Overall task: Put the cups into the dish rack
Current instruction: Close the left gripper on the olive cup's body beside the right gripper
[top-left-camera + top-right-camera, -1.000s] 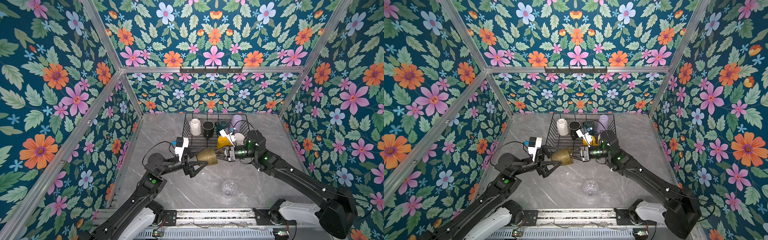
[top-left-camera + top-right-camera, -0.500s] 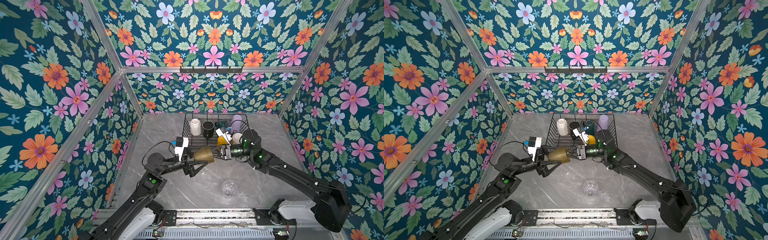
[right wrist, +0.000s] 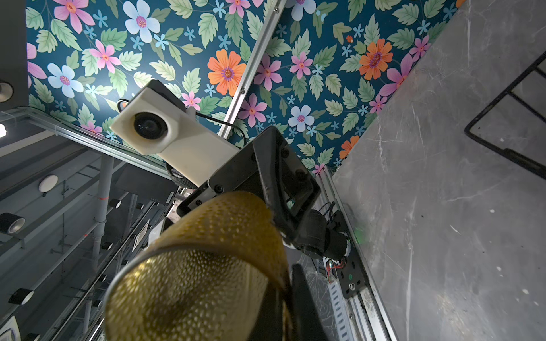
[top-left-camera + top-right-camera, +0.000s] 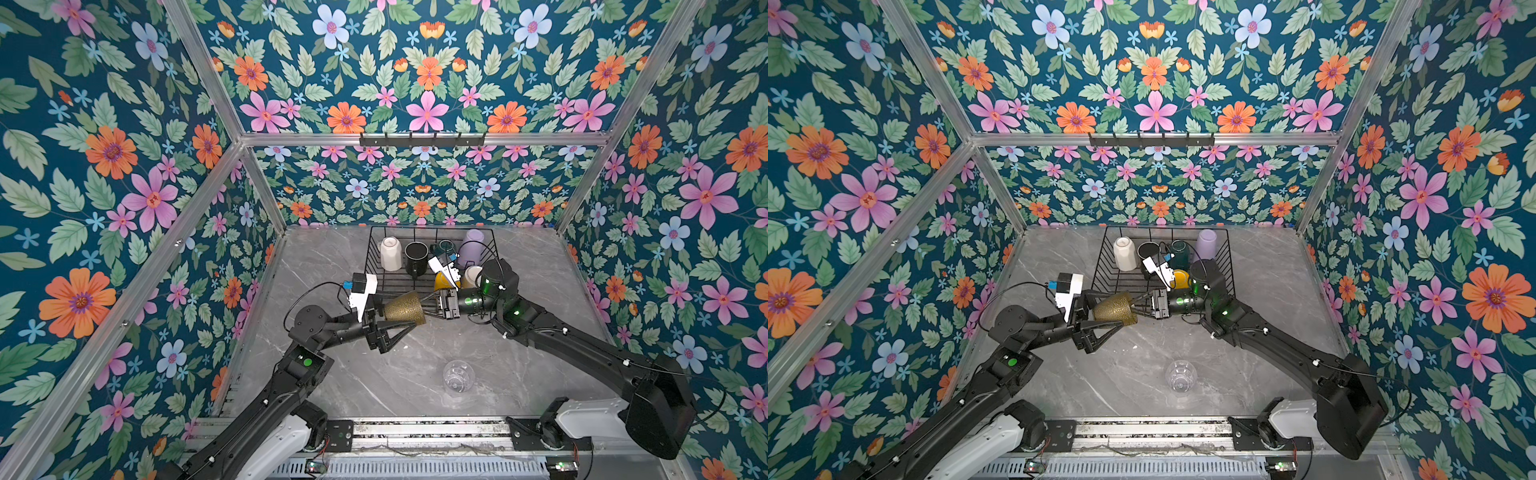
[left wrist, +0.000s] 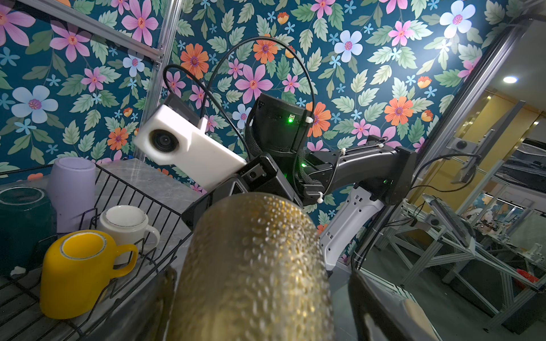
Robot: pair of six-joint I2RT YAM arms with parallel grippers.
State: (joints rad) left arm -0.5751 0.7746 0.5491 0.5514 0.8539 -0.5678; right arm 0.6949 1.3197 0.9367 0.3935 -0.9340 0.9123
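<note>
The right gripper [image 4: 427, 306] is clamped on the rim of one olive-brown translucent tumbler [image 4: 402, 308], held sideways over the grey marble table [image 4: 324, 257]. The left gripper [image 4: 1122, 309] straddles its base, jaws spread clear. One black wire dish rack [image 4: 397, 280] holds six: cream-white cup [image 4: 390, 253], black mug [image 4: 415, 257], dark green cup [image 5: 23, 224], lilac tumbler [image 4: 471, 247], yellow mug [image 5: 76, 274], white mug [image 5: 125, 220]. One clear glass tumbler [image 4: 457, 376] stands apart.

The dish rack [image 4: 386, 279] stands rearmost on the table [image 4: 332, 266], a tumbler [image 4: 405, 308] aloft before it, a glass [image 4: 458, 375] frontmost.
</note>
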